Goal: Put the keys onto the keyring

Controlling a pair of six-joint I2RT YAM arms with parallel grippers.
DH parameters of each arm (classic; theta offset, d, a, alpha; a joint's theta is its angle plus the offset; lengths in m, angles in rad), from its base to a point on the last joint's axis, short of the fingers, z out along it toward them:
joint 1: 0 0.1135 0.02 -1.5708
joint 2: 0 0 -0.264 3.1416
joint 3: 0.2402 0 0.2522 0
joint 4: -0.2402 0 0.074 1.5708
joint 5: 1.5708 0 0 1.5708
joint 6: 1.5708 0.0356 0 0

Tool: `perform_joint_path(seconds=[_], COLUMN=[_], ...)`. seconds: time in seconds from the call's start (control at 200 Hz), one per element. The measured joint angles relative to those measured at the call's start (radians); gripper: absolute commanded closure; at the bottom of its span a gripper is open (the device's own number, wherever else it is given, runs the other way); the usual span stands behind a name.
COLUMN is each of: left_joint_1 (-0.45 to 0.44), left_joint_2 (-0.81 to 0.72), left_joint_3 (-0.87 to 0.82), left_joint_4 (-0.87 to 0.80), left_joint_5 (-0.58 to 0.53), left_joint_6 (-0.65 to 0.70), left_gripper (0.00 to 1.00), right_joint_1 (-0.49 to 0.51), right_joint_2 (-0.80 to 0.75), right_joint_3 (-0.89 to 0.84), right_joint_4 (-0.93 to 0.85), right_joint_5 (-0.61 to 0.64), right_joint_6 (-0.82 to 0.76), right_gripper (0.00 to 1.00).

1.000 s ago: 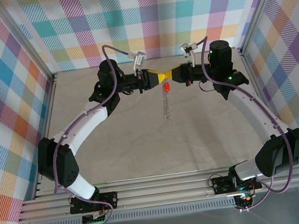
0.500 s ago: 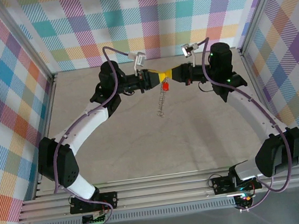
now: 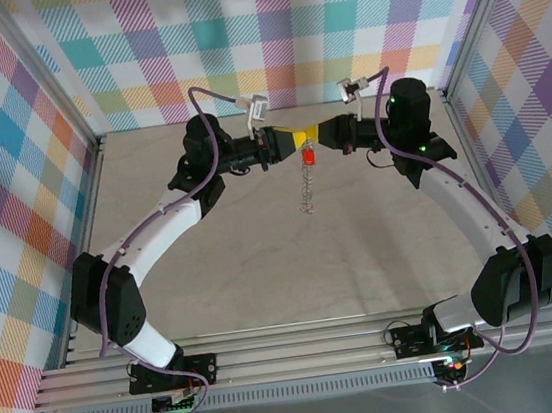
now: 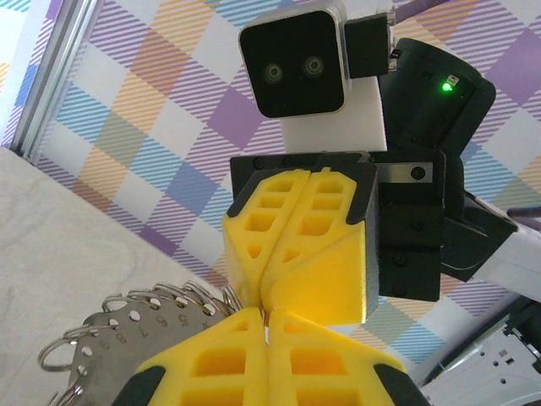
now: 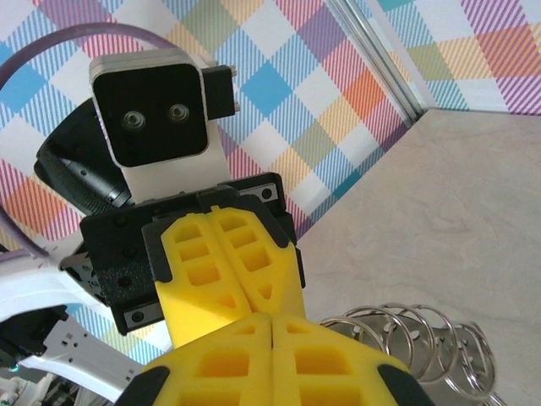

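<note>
My left gripper [image 3: 300, 141] and right gripper [image 3: 318, 138] meet tip to tip above the back of the table. The keyring [image 3: 305, 195] hangs below that meeting point as a thin grey strand. The red-headed key [image 3: 307, 161] dangles near its top. In the left wrist view my left gripper [image 4: 269, 315] is shut, with a sliver of metal between its tips. The keyring [image 4: 118, 338] is a numbered grey plate with small wire loops to its left. In the right wrist view my right gripper [image 5: 272, 321] has its jaws pressed together, the keyring's loops [image 5: 423, 338] beside them.
The beige table [image 3: 214, 275] lies under the hanging keyring. Plaid walls [image 3: 265, 36] and metal frame posts [image 3: 64, 122] close the space on three sides. Both arms curve in from the near corners.
The hanging keyring swung left and has swung back to hang straight down. The red key stayed just under the fingertips. Both grippers have kept their place.
</note>
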Motion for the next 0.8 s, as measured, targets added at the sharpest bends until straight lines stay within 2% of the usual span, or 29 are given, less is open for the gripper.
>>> perform_joint_path(seconds=[0.1, 0.225, 0.4, 0.555, 0.8], left_joint_1=[-0.009, -0.014, -0.062, -0.072, -0.072], left_joint_2=[-0.009, -0.025, -0.030, -0.030, -0.036], left_joint_3=[-0.005, -0.007, -0.016, -0.021, -0.021], left_joint_4=[0.004, 0.001, -0.008, -0.012, -0.021], left_joint_5=[-0.017, -0.021, 0.018, 0.040, 0.052], left_joint_6=[0.016, 0.029, 0.046, 0.051, 0.058], left_gripper=[1.00, 1.00, 1.00, 1.00, 1.00], right_joint_1=[-0.004, -0.012, -0.058, -0.103, -0.104], right_joint_2=[0.000, -0.017, -0.113, -0.216, -0.241], right_joint_3=[0.000, 0.000, -0.019, -0.111, -0.282], right_joint_4=[-0.016, -0.043, -0.034, 0.019, 0.052], right_joint_5=[0.032, 0.061, 0.103, 0.149, 0.196], right_joint_6=[0.004, -0.010, -0.008, 0.002, 0.016], right_gripper=[0.56, 0.45, 0.42, 0.42, 0.42])
